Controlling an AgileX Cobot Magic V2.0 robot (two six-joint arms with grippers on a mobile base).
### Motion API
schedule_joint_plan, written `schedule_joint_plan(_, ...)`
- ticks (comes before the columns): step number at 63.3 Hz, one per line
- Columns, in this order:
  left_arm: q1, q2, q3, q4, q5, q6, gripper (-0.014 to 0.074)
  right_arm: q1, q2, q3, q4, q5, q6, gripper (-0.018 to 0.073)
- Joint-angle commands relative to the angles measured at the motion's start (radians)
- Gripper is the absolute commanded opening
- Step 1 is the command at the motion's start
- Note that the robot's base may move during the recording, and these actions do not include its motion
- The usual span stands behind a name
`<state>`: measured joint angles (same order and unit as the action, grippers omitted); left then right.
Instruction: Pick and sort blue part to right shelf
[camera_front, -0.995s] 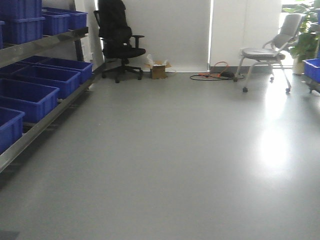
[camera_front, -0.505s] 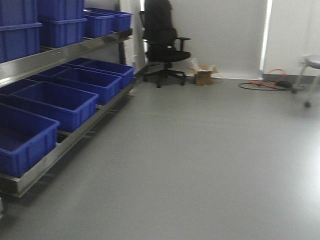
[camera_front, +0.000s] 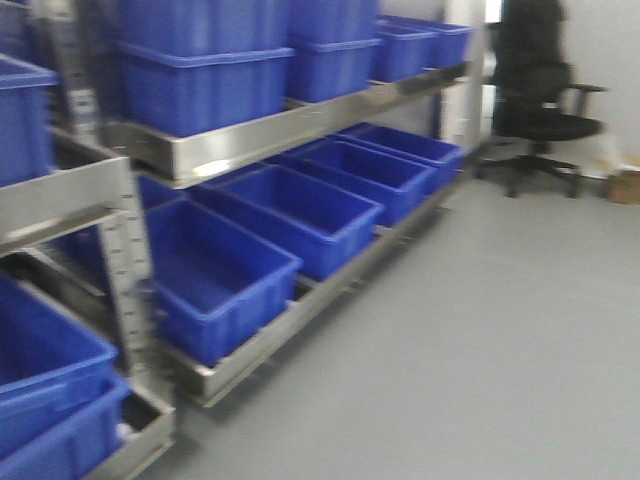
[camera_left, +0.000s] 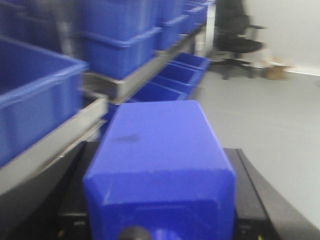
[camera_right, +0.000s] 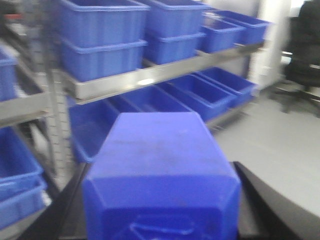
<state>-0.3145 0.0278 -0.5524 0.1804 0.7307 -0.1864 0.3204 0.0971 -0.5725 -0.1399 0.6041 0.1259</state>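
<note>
My left gripper (camera_left: 160, 155) is shut on a blue part (camera_left: 157, 132), a boxy blue plastic block that fills the gap between its black fingers (camera_left: 250, 190). My right gripper (camera_right: 160, 167) is shut on a second blue part (camera_right: 157, 145) of the same kind, between its black fingers (camera_right: 257, 200). A stainless-steel rack (camera_front: 290, 125) with large blue crates (camera_front: 290, 215) on two levels fills the left and middle of the front view. It also shows ahead in the left wrist view (camera_left: 125, 82) and the right wrist view (camera_right: 150, 77). The frames are blurred, and I cannot tell whether this rack is the right shelf.
A steel upright post (camera_front: 125, 265) with holes stands at the near left, with another rack section and crates (camera_front: 45, 385) beside it. A black office chair (camera_front: 540, 100) and a cardboard box (camera_front: 627, 185) stand at the far right. Grey floor (camera_front: 480, 340) lies to the right.
The view has swung left. The rack has moved from the left edge into the middle, much nearer, and the chair has slid to the right. The grey chair and cables have left the view.
</note>
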Motion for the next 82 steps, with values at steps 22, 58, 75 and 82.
schedule_joint_plan(22, -0.003, 0.019, -0.026, 0.003, -0.089, 0.001, 0.0333, -0.002, 0.018, -0.025, -0.013, -0.093, -0.009, 0.0192)
schedule_joint_plan(58, -0.003, 0.019, -0.026, 0.003, -0.089, 0.001, 0.0333, -0.002, 0.018, -0.025, -0.013, -0.093, -0.009, 0.0192)
schedule_joint_plan(75, -0.003, 0.019, -0.026, 0.003, -0.089, 0.001, 0.0333, -0.002, 0.018, -0.025, -0.013, -0.093, -0.009, 0.0192)
schedule_joint_plan(82, -0.003, 0.019, -0.026, 0.003, -0.089, 0.001, 0.0333, -0.002, 0.018, -0.025, -0.013, -0.094, -0.009, 0.0192)
